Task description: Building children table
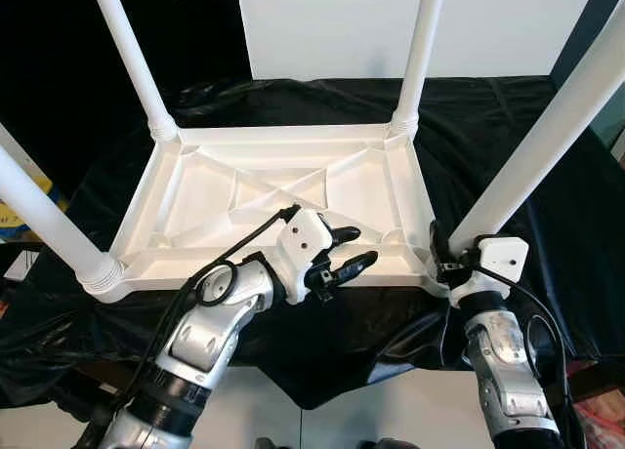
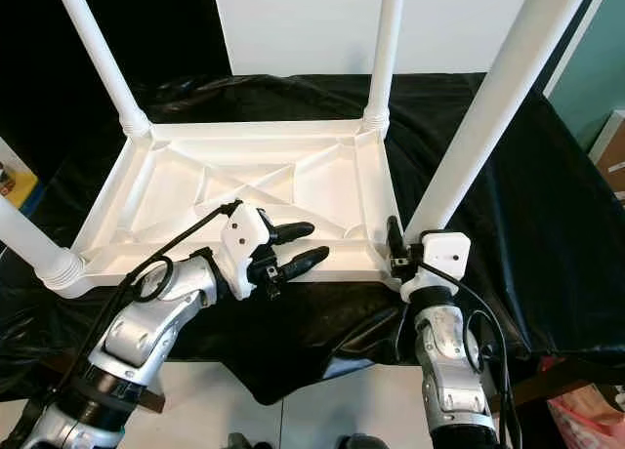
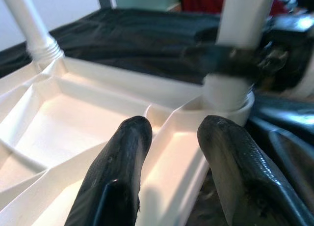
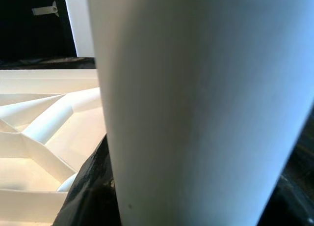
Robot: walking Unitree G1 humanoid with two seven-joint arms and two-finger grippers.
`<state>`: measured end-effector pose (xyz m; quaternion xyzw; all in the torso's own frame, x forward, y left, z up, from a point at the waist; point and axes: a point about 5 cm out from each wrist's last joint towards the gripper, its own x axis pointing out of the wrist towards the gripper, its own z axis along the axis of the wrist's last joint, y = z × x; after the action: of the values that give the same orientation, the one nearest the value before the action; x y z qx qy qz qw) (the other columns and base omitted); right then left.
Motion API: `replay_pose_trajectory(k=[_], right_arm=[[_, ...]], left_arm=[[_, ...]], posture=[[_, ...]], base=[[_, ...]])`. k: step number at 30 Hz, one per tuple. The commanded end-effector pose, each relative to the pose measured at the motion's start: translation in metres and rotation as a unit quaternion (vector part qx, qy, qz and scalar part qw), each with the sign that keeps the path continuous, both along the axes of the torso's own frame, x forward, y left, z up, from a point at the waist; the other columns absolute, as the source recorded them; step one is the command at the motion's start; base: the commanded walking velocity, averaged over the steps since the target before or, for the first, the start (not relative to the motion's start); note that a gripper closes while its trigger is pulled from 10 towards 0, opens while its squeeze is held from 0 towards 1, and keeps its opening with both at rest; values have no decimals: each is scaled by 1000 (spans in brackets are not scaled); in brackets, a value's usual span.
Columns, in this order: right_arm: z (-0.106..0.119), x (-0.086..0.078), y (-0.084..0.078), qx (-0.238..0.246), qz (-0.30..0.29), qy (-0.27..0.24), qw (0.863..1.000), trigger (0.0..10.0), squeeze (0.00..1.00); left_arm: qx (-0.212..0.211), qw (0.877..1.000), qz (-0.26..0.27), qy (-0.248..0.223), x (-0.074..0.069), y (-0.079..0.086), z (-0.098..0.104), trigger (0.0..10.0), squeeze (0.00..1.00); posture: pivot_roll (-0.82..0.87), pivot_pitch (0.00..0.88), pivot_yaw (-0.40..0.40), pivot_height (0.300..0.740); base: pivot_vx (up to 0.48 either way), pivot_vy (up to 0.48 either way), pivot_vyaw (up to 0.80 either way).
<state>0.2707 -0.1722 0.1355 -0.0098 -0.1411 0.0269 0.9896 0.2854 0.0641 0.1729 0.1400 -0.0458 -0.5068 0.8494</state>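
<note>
Four legs already stand in the upturned white tabletop [image 1: 283, 190] on the black-draped surface, so little seems left: the right gripper [image 1: 444, 259] pinches the five-o'clock leg [image 1: 547, 137] at its socket, while the left gripper [image 1: 344, 252] hovers spread over the near rim.

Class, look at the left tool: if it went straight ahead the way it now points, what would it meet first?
Most likely the table leg at the near right corner, where the right tool grips. The left tool hovers open over the tabletop rim, pointing at that leg; depth is unclear.
</note>
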Motion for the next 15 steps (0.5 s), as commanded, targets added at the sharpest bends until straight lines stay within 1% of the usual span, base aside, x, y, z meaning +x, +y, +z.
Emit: replay_pose_trajectory(k=[1,4,6,9,10,14,15], right_arm=[[-4,-3,0,3,7,20,1000,10000,0],[0,-3,-1,6,6,15,1000,10000,0],[8,-3,-4,10,-1,3,1000,10000,0],[10,-3,-5,12,-4,-1,1000,10000,0],[11,-3,-6,12,-6,-3,1000,10000,0],[13,-3,-6,14,-8,-5,1000,10000,0],[15,-3,-6,15,-10,-8,1000,10000,0]], left_arm=[[22,1000,19,11,5,0,-10,10000,0],[29,999,28,16,8,0,-13,10000,0],[40,997,52,33,15,0,-20,10000,0],[43,997,58,40,17,0,-22,10000,0],[34,996,57,55,18,-1,-24,10000,1000],[39,996,58,59,19,-2,-26,10000,1000],[47,996,57,58,20,-3,-28,10000,1000]], posture=[[-121,114,36,740],[-123,115,36,740],[-125,114,36,740],[-125,114,36,740],[-134,114,37,740],[-138,112,40,740],[-140,110,40,740]], base=[[0,0,0],[0,0,0],[0,0,0],[0,0,0],[0,0,0],[0,0,0],[0,0,0]])
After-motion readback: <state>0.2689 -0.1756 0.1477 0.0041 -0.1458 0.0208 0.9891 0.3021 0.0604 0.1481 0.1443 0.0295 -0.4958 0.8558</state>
